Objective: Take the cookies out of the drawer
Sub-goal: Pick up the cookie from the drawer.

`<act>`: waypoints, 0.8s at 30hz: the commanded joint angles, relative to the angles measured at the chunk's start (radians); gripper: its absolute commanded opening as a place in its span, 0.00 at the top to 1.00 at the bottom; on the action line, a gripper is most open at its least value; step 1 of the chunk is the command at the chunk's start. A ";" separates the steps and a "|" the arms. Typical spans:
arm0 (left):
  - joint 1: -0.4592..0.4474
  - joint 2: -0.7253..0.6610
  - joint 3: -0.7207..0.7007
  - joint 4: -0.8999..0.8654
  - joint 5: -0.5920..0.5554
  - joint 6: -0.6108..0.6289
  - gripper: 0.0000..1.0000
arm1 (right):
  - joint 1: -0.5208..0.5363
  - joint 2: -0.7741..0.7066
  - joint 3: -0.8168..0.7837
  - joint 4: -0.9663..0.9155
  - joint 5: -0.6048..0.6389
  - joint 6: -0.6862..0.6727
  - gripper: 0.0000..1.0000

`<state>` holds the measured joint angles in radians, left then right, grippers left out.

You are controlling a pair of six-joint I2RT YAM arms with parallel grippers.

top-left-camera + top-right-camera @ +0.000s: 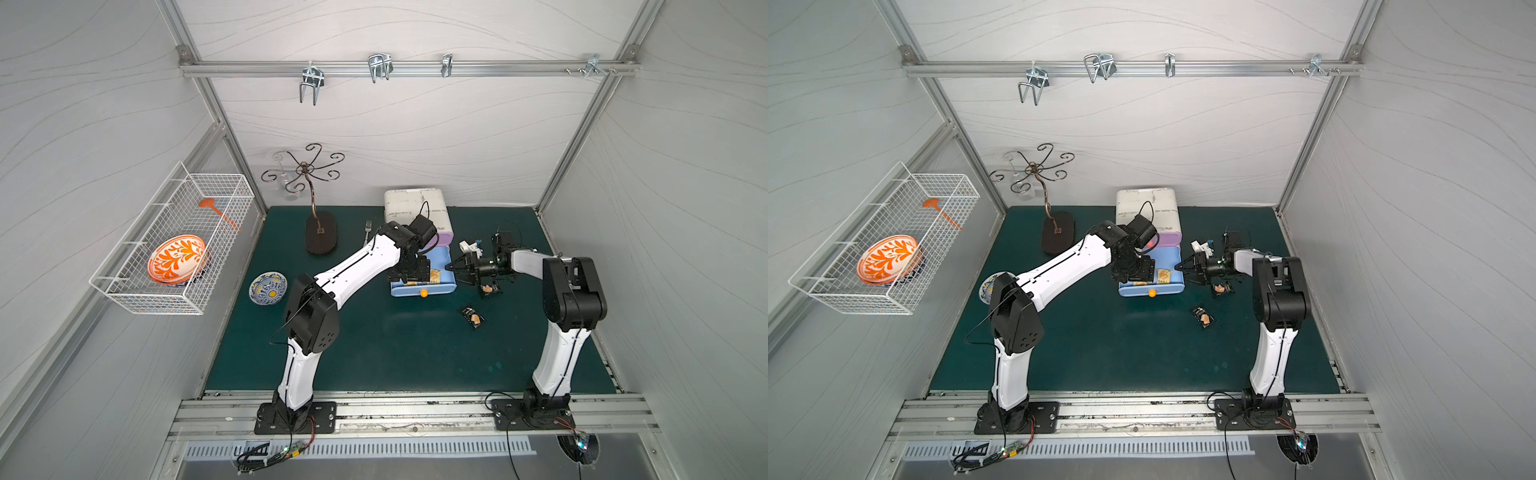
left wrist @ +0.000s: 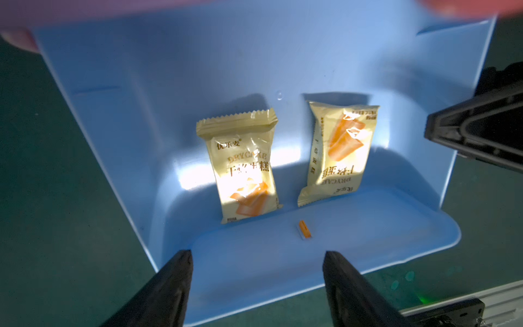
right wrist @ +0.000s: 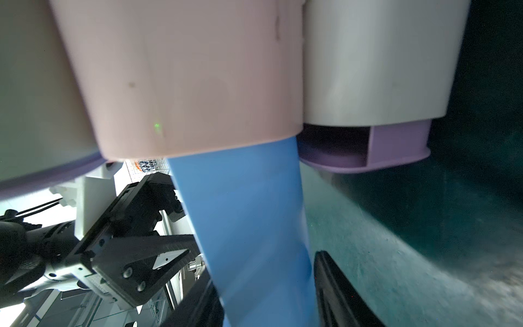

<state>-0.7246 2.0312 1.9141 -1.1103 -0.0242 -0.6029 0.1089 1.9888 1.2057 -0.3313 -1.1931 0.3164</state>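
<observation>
— What's the score on this one?
— About halfway, I'd say. The drawer (image 2: 169,85) is pulled out of the small cabinet (image 1: 415,203) at the far edge of the tabletop (image 1: 395,345). Two black cookies (image 1: 472,316) are already out, lying apart from each other on the tabletop between the drawer and the right edge.
— And inside?
— Two yellow cookies (image 2: 243,167), flat on the drawer floor, side by side without touching, near its front wall. Those are what's left, as far as I can see; the back of the drawer is hidden under the cabinet.
— Who's going in?
— The left arm (image 1: 357,266). It rises from its base at the near edge, elbow raised, forearm reaching out, wrist bent down over the drawer. The left gripper (image 2: 257,254) hangs above the front wall, fingers spread and nothing between them, with both yellow cookies just ahead.
— And the other side?
— The right arm (image 1: 528,262) stretches in from the right edge. The right gripper (image 1: 449,267) is at the drawer's right wall, one finger on each side of it in the wrist view. Pinching or only straddling? I can't tell.
— Next call?
— My guess: drop, close on a yellow one, lift it clear.
</observation>
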 commanded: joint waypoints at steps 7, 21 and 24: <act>0.004 0.066 0.035 0.023 -0.157 -0.060 0.27 | -0.008 -0.004 0.008 -0.021 -0.007 -0.013 0.48; -0.022 0.109 -0.053 0.114 -0.231 -0.119 0.29 | -0.008 0.005 0.018 -0.012 -0.009 -0.002 0.48; -0.028 0.108 -0.102 0.143 -0.258 -0.138 0.32 | -0.008 0.007 0.023 -0.014 -0.010 0.000 0.48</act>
<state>-0.7471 2.1105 1.8523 -0.9951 -0.2424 -0.7143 0.1089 1.9888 1.2068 -0.3309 -1.1934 0.3172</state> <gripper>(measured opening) 0.688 0.524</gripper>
